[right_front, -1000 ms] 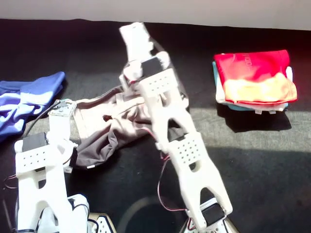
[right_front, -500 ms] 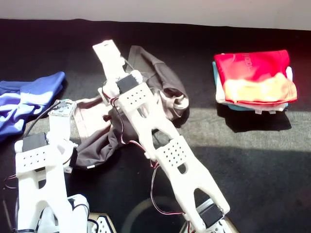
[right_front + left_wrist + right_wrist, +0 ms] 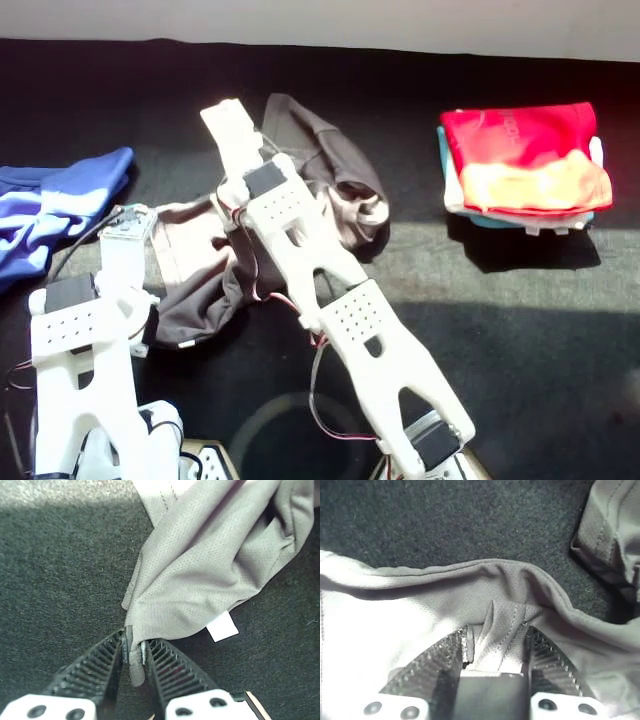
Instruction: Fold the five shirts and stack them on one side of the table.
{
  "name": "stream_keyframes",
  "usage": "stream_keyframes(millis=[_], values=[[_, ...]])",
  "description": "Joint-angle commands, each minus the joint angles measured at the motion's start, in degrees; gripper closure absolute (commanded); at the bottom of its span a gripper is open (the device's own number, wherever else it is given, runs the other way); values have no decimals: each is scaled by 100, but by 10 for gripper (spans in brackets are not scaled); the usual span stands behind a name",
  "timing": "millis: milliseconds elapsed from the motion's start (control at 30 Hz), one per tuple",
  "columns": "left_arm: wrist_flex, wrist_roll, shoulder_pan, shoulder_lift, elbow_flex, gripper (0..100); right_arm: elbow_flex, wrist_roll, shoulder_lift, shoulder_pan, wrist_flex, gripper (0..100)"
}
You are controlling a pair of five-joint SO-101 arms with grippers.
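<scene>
**Grippers.** The left gripper (image 3: pixel 134 640) is closed on a thin corner of the grey shirt (image 3: pixel 210 565). Only the tip of that corner sits between the jaws. The rest of the cloth fans out ahead of the fingertips, and a white tag (image 3: pixel 222 628) lies just beside them. The right gripper (image 3: pixel 496 635) is closing on a bunched fold along a stitched edge of the same shirt. That edge runs across just beyond its fingertips, with the bare dark table (image 3: pixel 445 520) past it.

**Task items.** In the high view the grey shirt lies rumpled between and under the two arms, partly doubled over. The folded stack (image 3: pixel 520 160) sits well apart from the right gripper. A blue shirt (image 3: pixel 55 200) lies unfolded near the left arm, on the side away from the stack.

**Step in hand.** Judged to be a fold of the grey shirt, with only the left hold made and the fold not yet laid flat.

**Next move.** Once the right gripper has closed, both arms need to carry their edges together, keeping the cloth taut, and lay them over the opposite side before releasing. The left hold is slight — a hard pull could slip it.
</scene>
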Motion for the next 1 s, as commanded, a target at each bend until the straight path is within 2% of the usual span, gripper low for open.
stream_keyframes(millis=[0,167,400,467,600,800,967], values=[[-26,-35,75,-136,-48,990,-31,35,31,286,-57,831],[-62,-26,75,-136,-48,990,-31,44,-585,699,-66,997],[-62,9,84,-119,-198,990,-31,53,-1604,1305,286,993],[-53,237,84,-110,-479,990,-31,53,-1895,1411,418,993],[-26,536,119,-101,-1358,990,-31,53,-2466,1560,602,993],[229,536,119,-84,-2791,990,-31,62,-3521,1666,1121,993],[431,536,119,-84,-4101,990,-31,273,-4409,1947,1095,993]])
